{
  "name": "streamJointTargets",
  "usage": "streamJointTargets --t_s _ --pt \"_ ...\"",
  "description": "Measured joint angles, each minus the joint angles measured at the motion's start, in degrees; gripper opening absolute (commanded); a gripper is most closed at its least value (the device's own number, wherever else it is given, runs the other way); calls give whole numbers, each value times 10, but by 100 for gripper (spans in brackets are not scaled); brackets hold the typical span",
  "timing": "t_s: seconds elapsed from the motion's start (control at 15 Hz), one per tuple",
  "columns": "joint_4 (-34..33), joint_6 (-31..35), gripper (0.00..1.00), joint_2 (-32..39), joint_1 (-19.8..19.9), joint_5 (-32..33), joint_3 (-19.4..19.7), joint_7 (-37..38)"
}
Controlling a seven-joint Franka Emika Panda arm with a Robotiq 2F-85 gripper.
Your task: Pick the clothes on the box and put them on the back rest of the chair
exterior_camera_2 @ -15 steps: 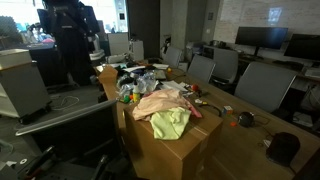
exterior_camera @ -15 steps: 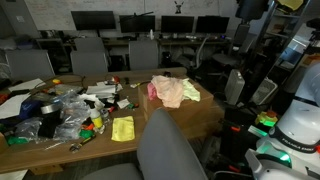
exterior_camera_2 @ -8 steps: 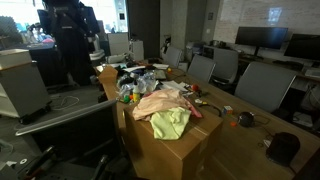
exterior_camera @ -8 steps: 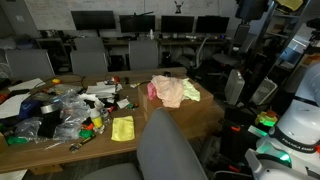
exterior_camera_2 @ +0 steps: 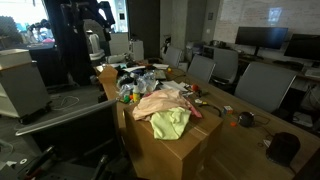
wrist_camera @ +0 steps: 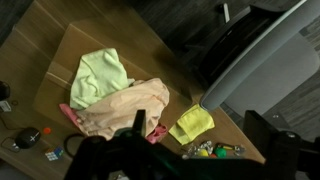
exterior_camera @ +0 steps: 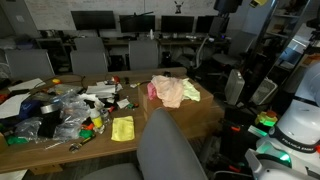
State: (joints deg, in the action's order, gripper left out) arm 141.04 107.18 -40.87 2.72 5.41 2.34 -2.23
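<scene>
The clothes lay crumpled on top of the cardboard box, a peach-pink garment beside a pale green one. The arm was held high, well apart from them. The gripper showed only as a dark blur in the wrist view, but its jaws were fully apart.

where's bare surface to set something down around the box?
Free: box top strip beside the green cloth, and table wood between the yellow cloth and the chair. Crowded: clothes cover the box middle; clutter fills the table beyond the yellow cloth.
</scene>
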Motion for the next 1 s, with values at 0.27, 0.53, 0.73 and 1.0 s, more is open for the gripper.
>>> streamJointTargets --t_s 0.27,0.53,0.73,1.0 --pt "-48 104 100 116 0 -3 0 37" --pt "-77 171 100 219 3 -11 0 79" --pt "-91 197 100 289 8 -15 0 110" --pt "-113 215 100 372 16 -25 6 138"
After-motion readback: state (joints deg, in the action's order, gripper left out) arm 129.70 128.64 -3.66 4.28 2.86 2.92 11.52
